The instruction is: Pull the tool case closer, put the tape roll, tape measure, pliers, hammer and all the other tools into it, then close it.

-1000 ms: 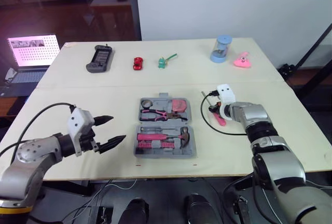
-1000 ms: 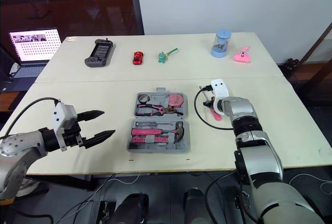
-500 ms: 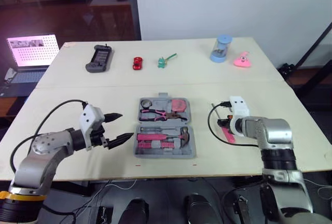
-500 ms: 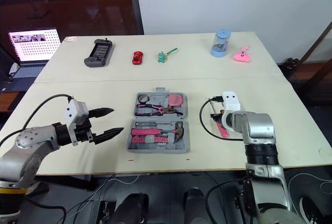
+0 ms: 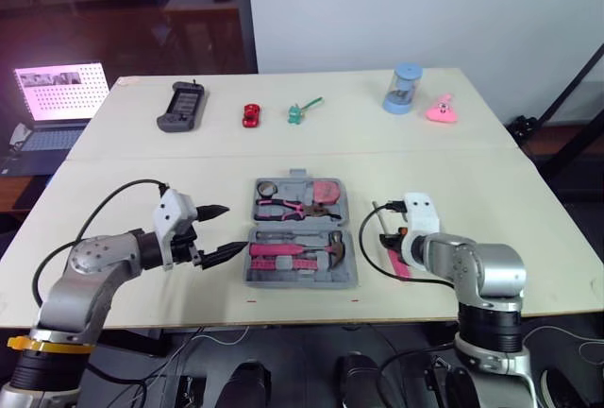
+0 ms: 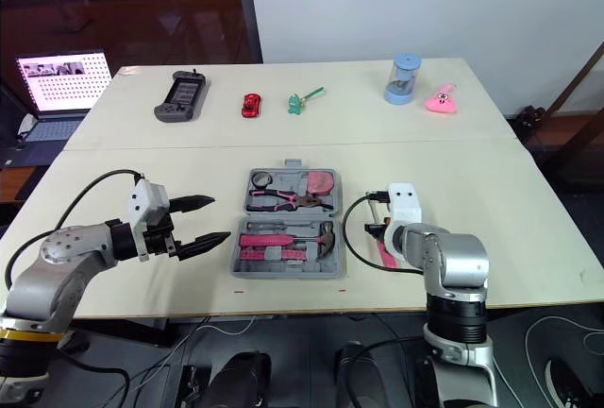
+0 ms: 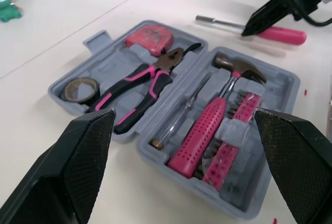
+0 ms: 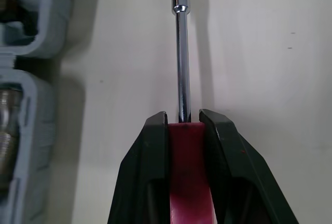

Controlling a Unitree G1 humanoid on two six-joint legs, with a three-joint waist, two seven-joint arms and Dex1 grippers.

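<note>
**Left gripper** (image 5: 231, 230): my two fingers spread wide and holding nothing. It sits low over the table (image 5: 142, 172), just beside the left edge of the case (image 5: 300, 276). The nearer fingertip does not touch the case.

**Right gripper** (image 8: 182, 116): my fingers are pressed onto the pink handle of a screwdriver (image 8: 180, 53), which I am pinching. Its steel shaft runs straight out past my fingertips. It is to the right of the case, apart from it and low at the tabletop. I cannot tell whether the screwdriver rests on the surface.

**Case**: grey and open, lying flat near the front middle of the table.
- Far half:
  - tape roll (image 7: 83, 87) at the left end
  - pliers (image 7: 140, 81) in the middle
  - tape measure (image 7: 151, 37) at the right end
- Near half:
  - hammer (image 7: 218, 112) with its pink grip, head toward the right
  - a slim driver (image 7: 181, 115) beside the hammer, on its far side
  - a strip of bits (image 7: 231, 143) along the front

**Far side of the table**, well apart from the case:
- game controller (image 5: 181, 106)
- red toy car (image 5: 250, 115)
- green toy (image 5: 300, 110)
- blue cylinder (image 5: 404, 89)
- pink toy (image 5: 441, 109)

**Off the table**, to my left: an open laptop (image 5: 57, 96) with its screen lit.
</note>
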